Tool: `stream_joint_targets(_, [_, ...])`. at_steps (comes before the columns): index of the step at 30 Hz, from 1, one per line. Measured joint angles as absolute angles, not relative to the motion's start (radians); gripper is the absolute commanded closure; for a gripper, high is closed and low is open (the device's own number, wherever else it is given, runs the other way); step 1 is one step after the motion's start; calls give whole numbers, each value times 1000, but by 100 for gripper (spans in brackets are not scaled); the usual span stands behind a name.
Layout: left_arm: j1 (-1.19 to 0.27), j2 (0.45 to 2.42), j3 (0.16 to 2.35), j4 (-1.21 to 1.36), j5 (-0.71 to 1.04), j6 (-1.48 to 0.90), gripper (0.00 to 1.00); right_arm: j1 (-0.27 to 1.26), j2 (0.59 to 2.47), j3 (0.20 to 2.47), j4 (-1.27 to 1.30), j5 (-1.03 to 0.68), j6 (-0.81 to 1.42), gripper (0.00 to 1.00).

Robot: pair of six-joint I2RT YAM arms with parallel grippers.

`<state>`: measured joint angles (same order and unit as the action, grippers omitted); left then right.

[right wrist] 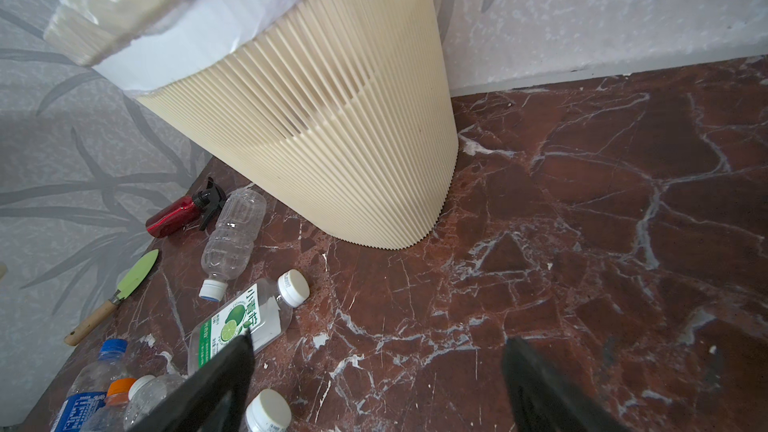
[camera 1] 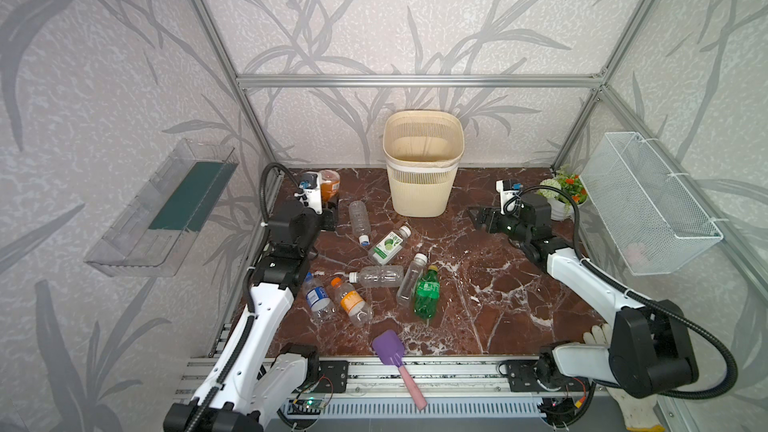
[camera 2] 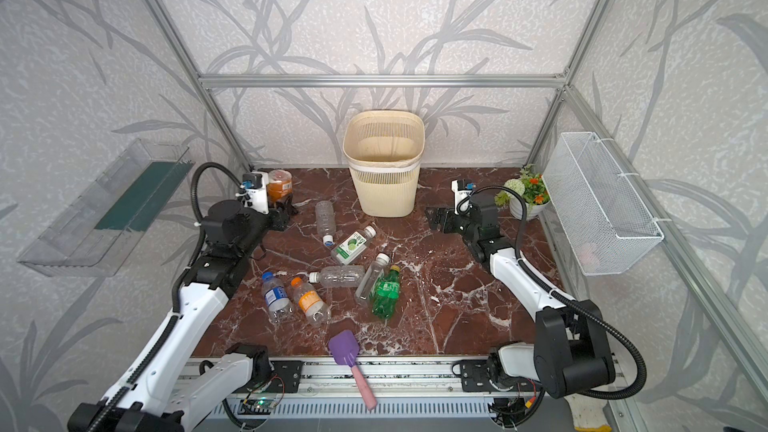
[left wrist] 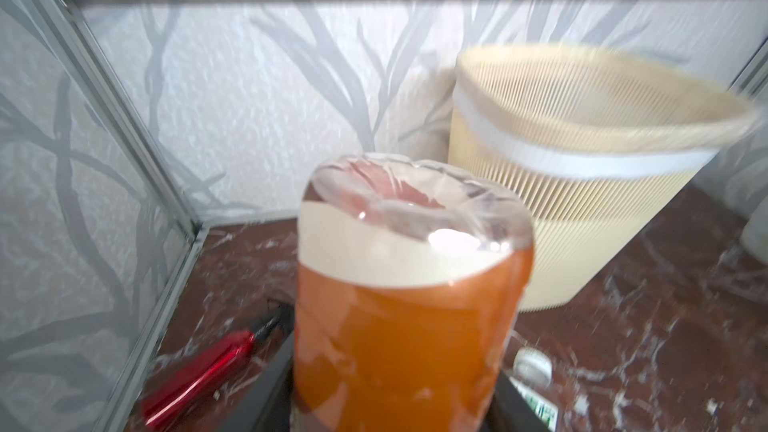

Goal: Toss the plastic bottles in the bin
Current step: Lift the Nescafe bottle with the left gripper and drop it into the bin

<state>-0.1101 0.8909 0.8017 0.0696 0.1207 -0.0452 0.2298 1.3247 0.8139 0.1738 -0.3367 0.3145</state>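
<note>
Orange bottle (left wrist: 411, 326) in L gripper (left wrist: 390, 398), bin (left wrist: 561, 222) nearby

The lime-label bottle (right wrist: 243, 324) reads 小青柠; other labels are illegible.

Bare desk (camera 1: 498, 305) right of the bin (camera 1: 419, 195) gives open passage; bottles (camera 1: 380, 276) crowd the area front-left of it.

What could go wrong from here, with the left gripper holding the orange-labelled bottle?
1. The rim of the bin seems higher than the orange-labelled bottle in the left gripper; a low swing could strike the wall or tip it.
2. The open right gripper hangs beside the bin, so the arms might crowd.
3. The clear ribbed bottle lies between left gripper and bin; it could get knocked.
</note>
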Motion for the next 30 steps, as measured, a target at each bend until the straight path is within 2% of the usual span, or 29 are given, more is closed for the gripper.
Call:
stream_joint_targets(10, [-154,769,786,461,217,-106,40,364,1258,887,60,-212,231,8])
stream_joint_targets(20, [-290,799,923,617,329,-7,40,458,1203,908,8,-83,174,8])
stream_joint_targets(26, [-327,895,1034,683,398,8,42,463,1181,908,-4,-42,167,8])
stream_joint_targets(30, [-328,1082,1235,690,428,-22,43,474,1179,908,-5,-33,166,8])
